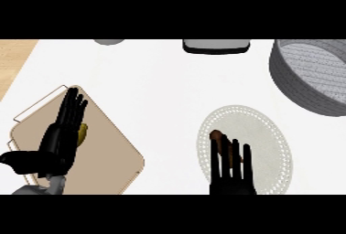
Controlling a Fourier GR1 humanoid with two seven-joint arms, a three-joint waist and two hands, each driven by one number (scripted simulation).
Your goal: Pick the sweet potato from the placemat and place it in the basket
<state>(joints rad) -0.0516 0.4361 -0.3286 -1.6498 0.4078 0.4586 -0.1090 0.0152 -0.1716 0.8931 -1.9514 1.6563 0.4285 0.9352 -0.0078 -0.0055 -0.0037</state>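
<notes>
Head view. Right hand (pixel 232 170) enters from the lower edge, fingers straight and pointing up the frame, not curled round anything. It lies over the near part of the placemat (pixel 267 132), an oval grey-white mat with a dotted rim. Sweet potato (pixel 218 137), brown, lies on the mat mostly under this hand's fingers; its far end pokes out just past the fingertips on the thumbless left side, and slivers of brown show in the gaps between fingers. Whether the fingers touch it or hover just above cannot be told. Basket (pixel 307 75), grey, round, with perforated walls, sits well ahead of the right hand and to its right, cut off by the frame's right edge; it stands apart from the mat. Left hand (pixel 62 135) is also open, fingers straight and together, pointing up the frame, thumb out to the left near the frame edge. It lies over a tan board (pixel 111 157) with rounded corners, set at a slant. A small yellow-olive item (pixel 82 133) peeks out on the board just right of the left hand's fingers, mostly hidden. Far ahead of both hands, at the counter's (pixel 155 77) back edge, a dark-rimmed grey box (pixel 216 45) and a small grey round thing (pixel 108 41) are partly cut off.
</notes>
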